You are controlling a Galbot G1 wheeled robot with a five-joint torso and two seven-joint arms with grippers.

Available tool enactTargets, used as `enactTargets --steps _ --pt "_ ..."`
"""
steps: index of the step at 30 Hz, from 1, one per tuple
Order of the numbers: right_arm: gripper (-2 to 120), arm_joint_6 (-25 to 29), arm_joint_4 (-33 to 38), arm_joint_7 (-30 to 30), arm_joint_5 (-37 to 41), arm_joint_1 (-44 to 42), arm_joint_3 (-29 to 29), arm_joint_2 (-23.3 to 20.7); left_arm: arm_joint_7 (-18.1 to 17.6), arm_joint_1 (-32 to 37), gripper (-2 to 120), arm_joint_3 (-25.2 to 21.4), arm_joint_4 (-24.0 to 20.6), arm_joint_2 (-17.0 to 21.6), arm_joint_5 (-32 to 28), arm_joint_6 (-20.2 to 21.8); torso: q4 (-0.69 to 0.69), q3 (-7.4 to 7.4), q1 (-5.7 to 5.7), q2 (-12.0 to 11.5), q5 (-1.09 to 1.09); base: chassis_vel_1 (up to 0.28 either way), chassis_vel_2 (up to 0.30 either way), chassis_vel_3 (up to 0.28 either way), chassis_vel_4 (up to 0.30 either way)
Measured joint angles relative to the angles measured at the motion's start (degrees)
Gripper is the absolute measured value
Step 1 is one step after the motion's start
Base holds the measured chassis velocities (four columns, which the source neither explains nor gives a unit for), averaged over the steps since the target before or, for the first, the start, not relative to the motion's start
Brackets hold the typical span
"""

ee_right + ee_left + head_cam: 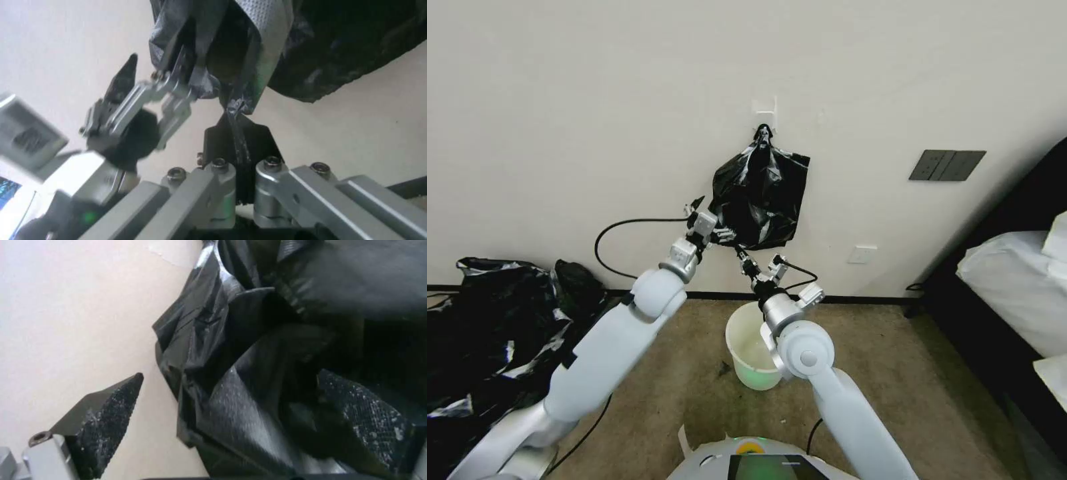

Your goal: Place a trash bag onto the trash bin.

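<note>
One trash bag [758, 197] hangs on the wall from a single white hook [764, 110], its top gathered under a clip, its body black, glossy and wrinkled. One trash bin [752, 347], a cream-white bucket, stands on the carpet floor [694, 373] below the bag, near the wall and open at the top.

Two arms reach up to the bag. The left gripper [715, 223] is at the bag's lower left edge; in the left wrist view its two fingers [104, 420] stand wide apart, with the bag's folds [249, 380] lying between them and one textured pad clear of the plastic on the wall side. The right gripper [743, 257] is just under the bag's bottom edge. In the right wrist view its fingers [238, 140] are pressed together on a thin twisted tip of the bag [240, 100], and the left gripper [146, 90] shows beside it, touching the plastic.

To the robot's left, one large black plastic mass [487, 347] with silvery streaks lies on the floor. Two dark switch plates [947, 165] and one white socket [862, 254] sit on the wall, and a bed [1014, 280] with white bedding stands at the right
</note>
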Motion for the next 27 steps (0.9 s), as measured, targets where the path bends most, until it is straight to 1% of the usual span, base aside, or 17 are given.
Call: enactTargets --steps 3,5,8,9,10,12,17,18,19,20,21,22,24,25,26,27 --pt "0 0.1 0.5 0.0 0.0 -0.4 0.1 -0.1 -0.6 -2.1 100 1.6 1.7 -0.9 -1.8 1.6 0.01 0.0 0.0 0.0 0.0 0.0 0.0 0.0 0.0" --pt "0 0.1 0.6 0.0 0.0 -0.5 0.1 -0.2 -0.8 -2.3 100 1.8 1.9 -1.0 -2.1 1.9 0.0 0.0 0.0 0.0 0.0 0.0 0.0 0.0 0.0" --pt "0 0.1 1.1 0.0 0.0 -1.0 0.2 -0.4 -3.6 -3.8 100 3.2 2.5 -2.3 -4.5 6.6 0.0 0.0 0.0 0.0 0.0 0.0 0.0 0.0 0.0" --pt "0 0.1 1.2 0.0 0.0 -1.1 0.3 -0.4 -4.8 -4.4 100 3.6 2.4 -2.6 -5.9 8.9 0.0 0.0 0.0 0.0 0.0 0.0 0.0 0.0 0.0" --pt "0 0.1 1.2 0.0 0.0 -1.1 0.3 -0.4 -4.8 -4.4 100 3.6 2.4 -2.6 -5.9 8.9 0.0 0.0 0.0 0.0 0.0 0.0 0.0 0.0 0.0" --pt "0 0.2 1.3 0.0 0.0 -1.2 0.4 -0.4 -6.6 -5.1 100 4.0 2.1 -3.0 -7.9 12.0 0.0 0.0 0.0 0.0 0.0 0.0 0.0 0.0 0.0" --pt "0 0.2 1.3 0.0 0.0 -1.5 0.6 -0.3 -7.1 -5.3 99 4.2 2.2 -3.2 -9.0 12.6 0.0 0.0 0.0 0.0 0.0 0.0 0.0 0.0 0.0" --pt "0 0.2 1.3 0.0 0.0 -1.6 0.7 -0.3 -7.1 -5.3 97 4.2 2.2 -3.3 -9.2 12.5 0.0 0.0 0.0 0.0 0.0 0.0 0.0 0.0 0.0" --pt "0 0.2 1.3 -0.1 0.0 -1.7 0.7 -0.3 -7.1 -5.3 88 4.2 2.2 -3.4 -9.4 12.3 0.0 -0.01 0.0 0.0 0.0 0.0 0.0 0.0 0.0" --pt "0 0.2 1.3 -0.1 0.0 -1.7 0.7 -0.3 -7.1 -5.3 88 4.2 2.2 -3.4 -9.4 12.3 0.0 -0.01 0.0 0.0 0.0 0.0 0.0 0.0 0.0" --pt "0 0.2 1.3 -0.1 0.0 -1.7 0.7 -0.4 -7.1 -5.3 85 4.3 2.2 -3.5 -9.5 12.0 0.0 -0.01 0.0 0.0 0.0 0.0 0.0 0.0 0.0" --pt "0 0.2 1.2 -0.1 -0.1 -1.7 0.7 -0.4 -7.1 -5.3 78 4.4 2.2 -3.7 -9.6 11.9 0.0 0.0 0.0 0.0 0.0 0.0 0.0 0.0 0.0" --pt "0 0.2 1.2 -0.1 -0.1 -1.7 0.7 -0.4 -7.1 -5.3 77 4.4 2.2 -3.7 -9.6 11.9 0.0 -0.01 0.0 0.0 0.0 0.0 0.0 0.0 0.0" --pt "0 0.2 1.2 -0.1 -0.1 -1.6 0.7 -0.4 -7.1 -5.5 67 4.4 2.4 -3.9 -9.8 11.7 0.0 -0.01 0.0 0.0 0.0 0.0 0.0 0.0 0.0" --pt "0 0.2 1.2 -0.1 -0.1 -1.6 0.7 -0.4 -7.1 -5.5 67 4.4 2.4 -3.9 -9.8 11.7 0.0 -0.01 0.0 0.0 0.0 0.0 0.0 0.0 0.0" --pt "0 0.2 1.1 -0.1 -0.1 -1.6 0.7 -0.4 -7.1 -5.5 64 4.4 2.6 -3.9 -10.0 11.7 0.0 0.0 0.0 0.0 0.0 0.0 0.0 0.0 0.0"
